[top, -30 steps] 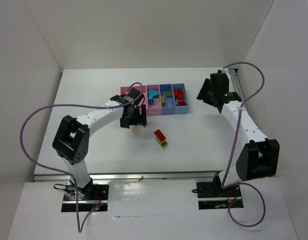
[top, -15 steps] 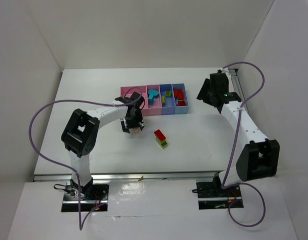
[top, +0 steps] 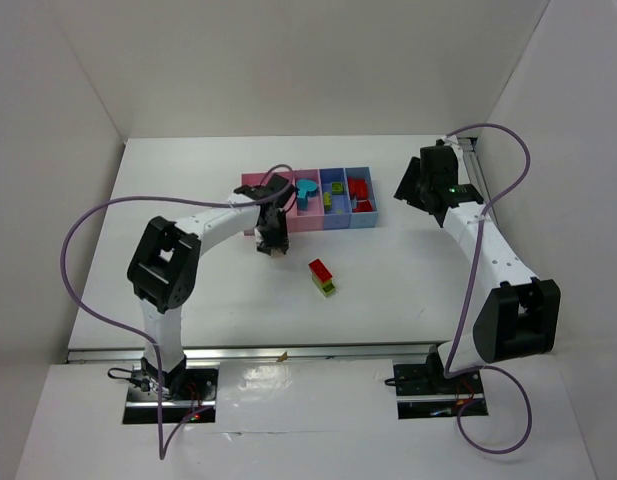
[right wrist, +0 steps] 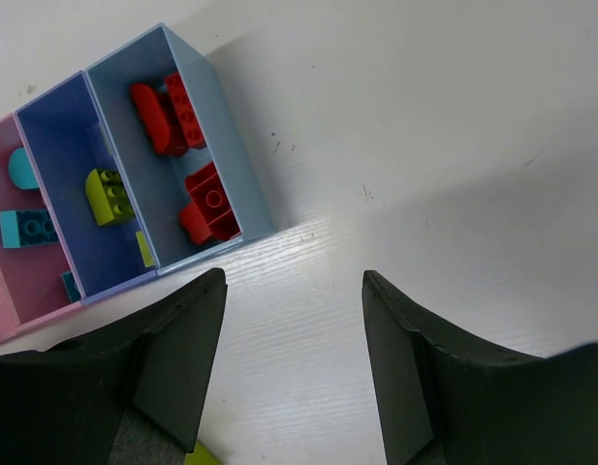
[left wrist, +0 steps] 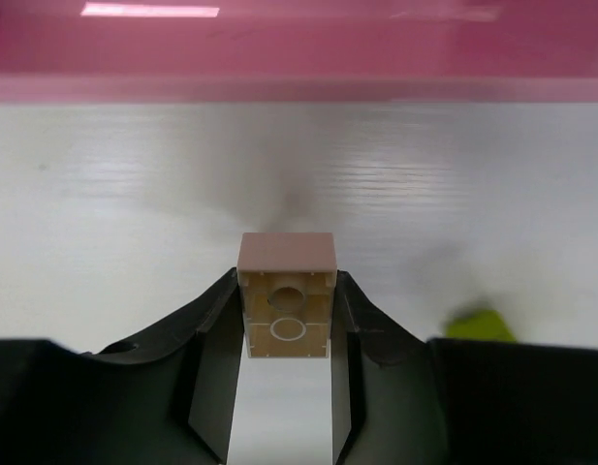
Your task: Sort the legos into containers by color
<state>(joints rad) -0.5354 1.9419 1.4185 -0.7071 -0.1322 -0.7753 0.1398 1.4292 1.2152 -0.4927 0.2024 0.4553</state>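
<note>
My left gripper [top: 273, 243] moves low over the table just in front of the containers [top: 310, 226]. In its wrist view the left gripper [left wrist: 287, 325] is shut on a beige lego [left wrist: 287, 291], one finger against each side, with a pink container wall [left wrist: 299, 48] straight ahead. A red lego stacked on a yellow-green one [top: 322, 276] lies on the table to the right. My right gripper [right wrist: 294, 281] hangs open above bare table beside the end blue bin [right wrist: 242, 165], which holds red legos [right wrist: 209, 205]. The neighbouring bins hold a yellow-green lego [right wrist: 110, 194] and cyan legos [right wrist: 27, 228].
White walls enclose the table at the back and on both sides. The left arm's purple cable [top: 88, 225] loops out to the left. The right arm's cable [top: 508, 150] arcs over the back right corner. A yellow-green blur [left wrist: 481, 325] shows beside the left fingers.
My left gripper came down over the beige lego and its jaws closed on it, the wrist ending slightly nearer the bins. The right arm has not moved.
</note>
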